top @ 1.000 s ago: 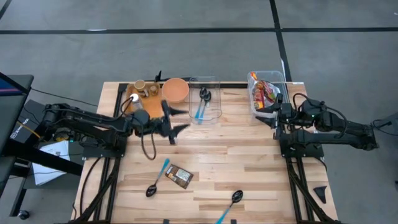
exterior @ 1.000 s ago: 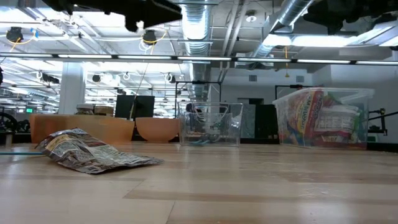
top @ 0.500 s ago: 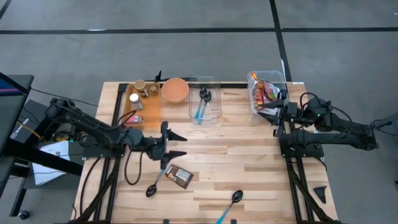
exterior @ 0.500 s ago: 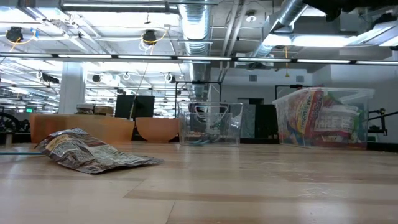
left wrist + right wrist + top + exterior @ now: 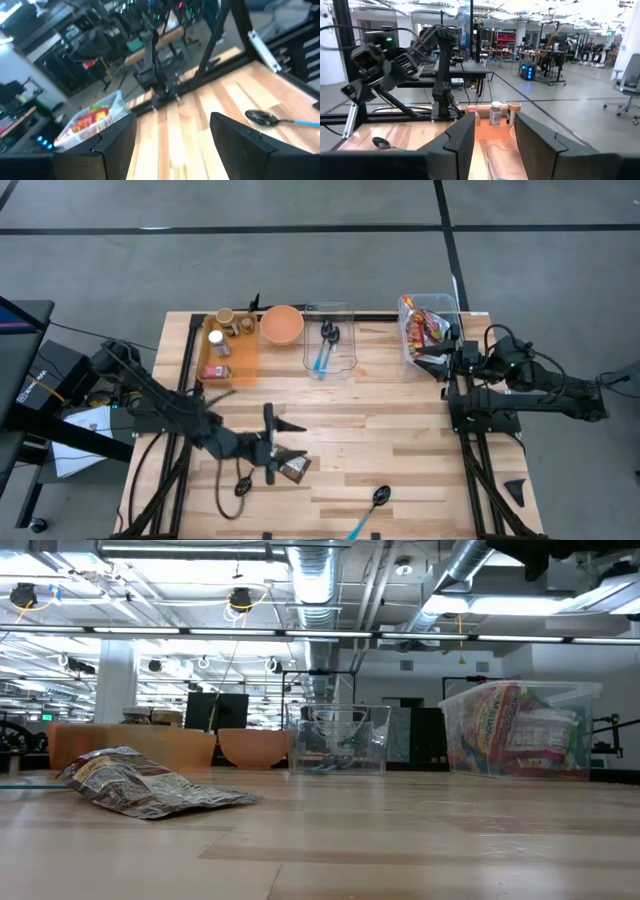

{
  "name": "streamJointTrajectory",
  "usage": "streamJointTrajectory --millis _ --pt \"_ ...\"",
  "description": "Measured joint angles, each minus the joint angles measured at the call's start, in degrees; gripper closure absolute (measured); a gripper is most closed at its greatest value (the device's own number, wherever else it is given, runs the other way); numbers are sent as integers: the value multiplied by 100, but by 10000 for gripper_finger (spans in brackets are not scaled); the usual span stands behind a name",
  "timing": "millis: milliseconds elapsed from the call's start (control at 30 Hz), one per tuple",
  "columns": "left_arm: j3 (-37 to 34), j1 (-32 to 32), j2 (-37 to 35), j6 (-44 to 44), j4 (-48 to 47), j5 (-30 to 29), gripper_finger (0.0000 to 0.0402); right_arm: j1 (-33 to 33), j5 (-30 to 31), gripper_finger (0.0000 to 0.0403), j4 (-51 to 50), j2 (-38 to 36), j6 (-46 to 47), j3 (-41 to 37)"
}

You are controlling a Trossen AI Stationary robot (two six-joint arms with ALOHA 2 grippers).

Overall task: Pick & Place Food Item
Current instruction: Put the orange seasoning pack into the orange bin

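So the left claw (image 5: pixel 283 446) is out over the near-middle of the tabletop (image 5: pixel 400 430), fingers spread wide with nothing between them. The brown snack packet (image 5: pixel 291 468) lies flat on the wood just beside it, right under the near fingertip as far as the overhead view shows; can't tell if they actually touch. A black spoon with a blue handle (image 5: pixel 247 476) sits close on the arm side of that claw, and a second spoon (image 5: pixel 372 506) is farther out past the packet, toward the near edge.

Right claw (image 5: pixel 432 356) hangs at the near end of the clear bin of snack bags (image 5: pixel 428 328), fingers parted and holding nothing, well apart from the packet. Beyond it along the far edge are a clear container with spoons (image 5: pixel 328 342) and an orange bowl (image 5: pixel 282 324).
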Motion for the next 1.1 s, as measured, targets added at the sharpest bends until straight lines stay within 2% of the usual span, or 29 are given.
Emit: streamJointTrajectory --millis 200,400,600,767,900,1100 --pt "984 -89 920 -743 -1014 -529 174 2 0 269 -191 0 196 0" --pt "1534 -89 1407 -1973 -2119 -502 183 2 -4 269 -267 0 462 0" --pt "1598 -76 1503 -3898 -2871 -79 183 7 -110 269 -373 0 526 0" --pt "1589 -118 1851 -4958 -3281 141 183 7 -302 269 -400 -2 524 0" --pt "1587 -181 2439 -5351 -3308 769 183 7 -302 269 -431 -2 522 0" --pt "1593 -242 3123 -5875 -3445 1392 183 7 -302 269 -431 0 521 0"
